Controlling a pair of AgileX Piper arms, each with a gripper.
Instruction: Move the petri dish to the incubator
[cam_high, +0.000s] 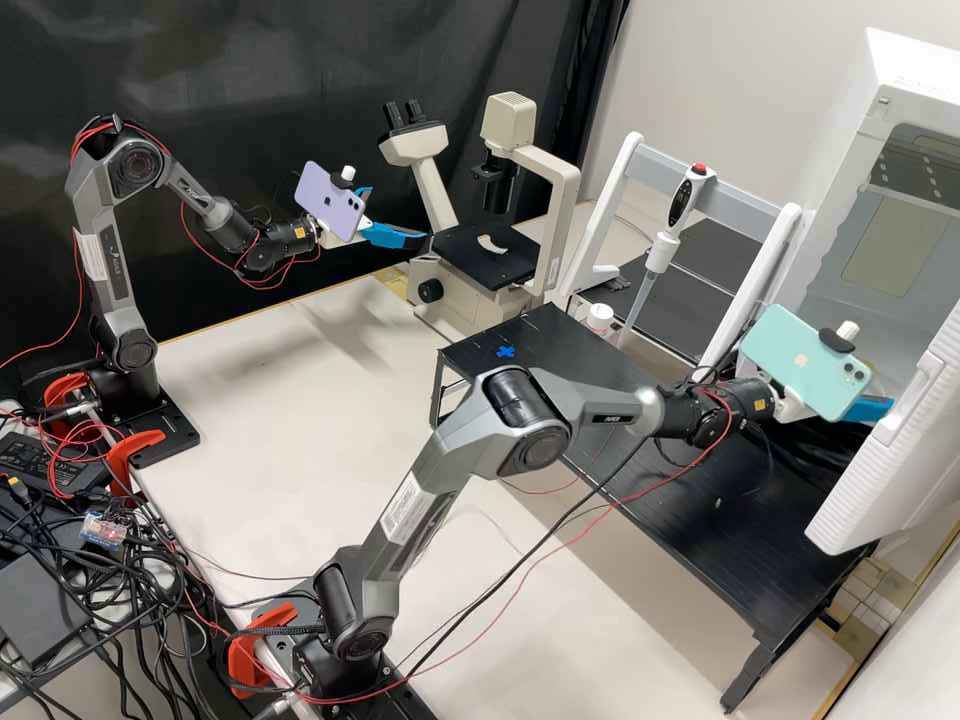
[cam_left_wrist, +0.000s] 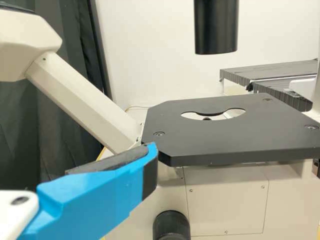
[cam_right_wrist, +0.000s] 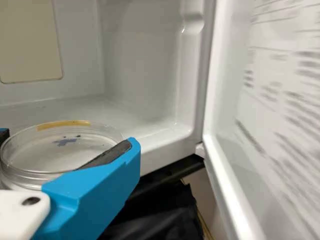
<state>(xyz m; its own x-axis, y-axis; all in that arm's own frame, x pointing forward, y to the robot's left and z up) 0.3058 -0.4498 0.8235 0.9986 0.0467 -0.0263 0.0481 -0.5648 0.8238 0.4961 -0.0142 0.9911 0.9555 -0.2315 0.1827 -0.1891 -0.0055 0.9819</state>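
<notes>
Gripping clear, round plastic petri dish (cam_right_wrist: 30, 162) between blue fingers of right gripper (cam_right_wrist: 67, 138), closing on its sidewall, holding it about level. Hanging at right edge of high view's frame, at mouth of white, boxy incubator (cam_high: 845, 150), pointing into pale, smooth-walled chamber (cam_right_wrist: 140, 55). Facing white, ribbed door (cam_high: 895, 460), swung open, so probably needing no door work first. Counting as done, by the look of it: pick-up, carry to the opening. Remaining: going in over chamber floor, lowering, letting go, backing out, maybe shutting door. Risking a clip of dish rim on door or front lip. Leaving left gripper (cam_high: 400, 214) out of it: hanging with fingers parted, gripping nothing, beside cream, black-staged microscope (cam_high: 508, 120), upper middle of frame.
</notes>
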